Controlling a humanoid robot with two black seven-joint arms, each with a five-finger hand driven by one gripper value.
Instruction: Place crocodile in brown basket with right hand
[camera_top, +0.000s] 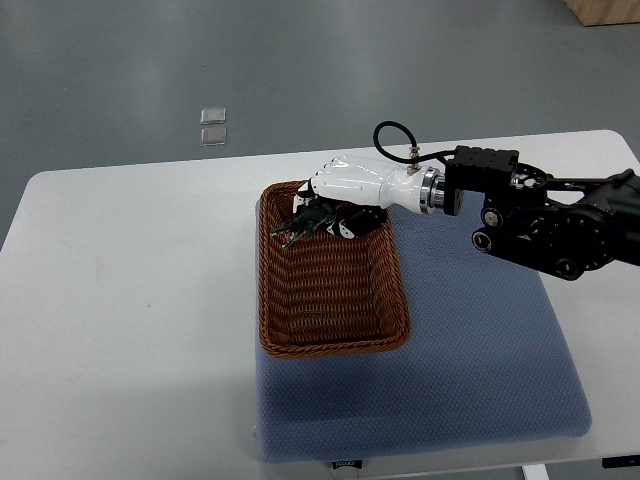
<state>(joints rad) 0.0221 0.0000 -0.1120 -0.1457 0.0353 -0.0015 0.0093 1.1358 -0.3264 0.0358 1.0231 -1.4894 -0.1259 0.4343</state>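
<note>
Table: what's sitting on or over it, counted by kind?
basket: 1
mat: 1
crocodile: 1, gripped by the right hand over the basket
Total: 3

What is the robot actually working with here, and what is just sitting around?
In the job:
- right hand, gripping the toy
- crocodile, held over the basket's far end
- brown basket

Just lying about:
- blue mat under the basket
- white table
- two small clear squares on the floor
</note>
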